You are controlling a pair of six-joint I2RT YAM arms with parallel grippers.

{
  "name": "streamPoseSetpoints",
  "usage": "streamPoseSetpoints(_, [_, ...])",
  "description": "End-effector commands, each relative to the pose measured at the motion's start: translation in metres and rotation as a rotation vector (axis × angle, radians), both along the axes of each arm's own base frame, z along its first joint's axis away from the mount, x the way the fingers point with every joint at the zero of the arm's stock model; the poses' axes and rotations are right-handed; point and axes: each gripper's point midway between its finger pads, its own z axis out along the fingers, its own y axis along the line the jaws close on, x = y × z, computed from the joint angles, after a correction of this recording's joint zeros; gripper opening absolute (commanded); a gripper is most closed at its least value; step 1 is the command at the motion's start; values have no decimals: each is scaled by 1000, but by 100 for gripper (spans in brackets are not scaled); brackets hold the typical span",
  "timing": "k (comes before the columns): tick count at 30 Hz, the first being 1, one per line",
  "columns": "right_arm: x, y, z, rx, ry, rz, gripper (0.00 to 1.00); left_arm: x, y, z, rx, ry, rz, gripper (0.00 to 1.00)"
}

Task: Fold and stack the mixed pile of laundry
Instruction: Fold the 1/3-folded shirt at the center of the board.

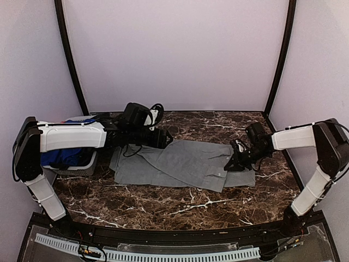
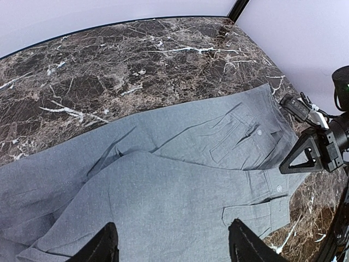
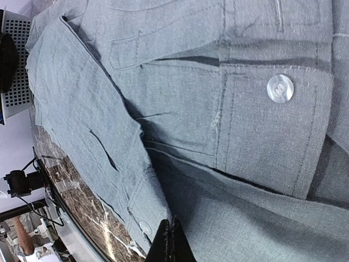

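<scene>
A grey garment (image 1: 180, 164) with buttoned pockets lies spread across the marble table; it also shows in the left wrist view (image 2: 163, 180) and the right wrist view (image 3: 262, 136). My left gripper (image 1: 163, 137) is open and empty, hovering over the garment's back left part, its fingers wide apart (image 2: 174, 237). My right gripper (image 1: 234, 161) is at the garment's right edge, its jaws pinched together on a fold of the grey cloth (image 3: 172, 240). Royal-blue cloth (image 1: 62, 158) sits in the basket at left, partly hidden by my left arm. No red-orange or dark cloth shows.
A small grey mesh basket (image 1: 87, 164) stands at the table's left edge under my left arm; it also shows in the right wrist view (image 3: 13, 60). Bare marble (image 1: 180, 210) lies in front of the garment. Curved black poles and pale walls close off the back.
</scene>
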Motion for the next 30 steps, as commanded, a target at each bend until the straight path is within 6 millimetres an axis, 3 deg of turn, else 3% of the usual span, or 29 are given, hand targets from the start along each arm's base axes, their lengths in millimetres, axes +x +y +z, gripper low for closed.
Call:
streamPoseSetpoints(1, [18, 0, 35, -21, -127, 15, 0, -1, 4, 11, -17, -12, 7, 68])
streamPoseSetpoints(8, [48, -13, 49, -168, -214, 20, 0, 3, 11, 10, 2, -16, 37, 69])
streamPoseSetpoints(14, [71, -26, 42, -293, -238, 20, 0, 5, 19, 5, 19, 4, 66, 69])
streamPoseSetpoints(18, [80, -24, 39, -300, -248, 25, 0, 4, 23, 0, 32, 17, 74, 71])
streamPoseSetpoints(23, [79, -18, 11, -285, -190, 50, 0, 5, 28, -10, 51, 47, 93, 73])
streamPoseSetpoints(30, [88, -38, -5, -397, -188, 1, 0, 3, 46, -45, 111, 155, 165, 74])
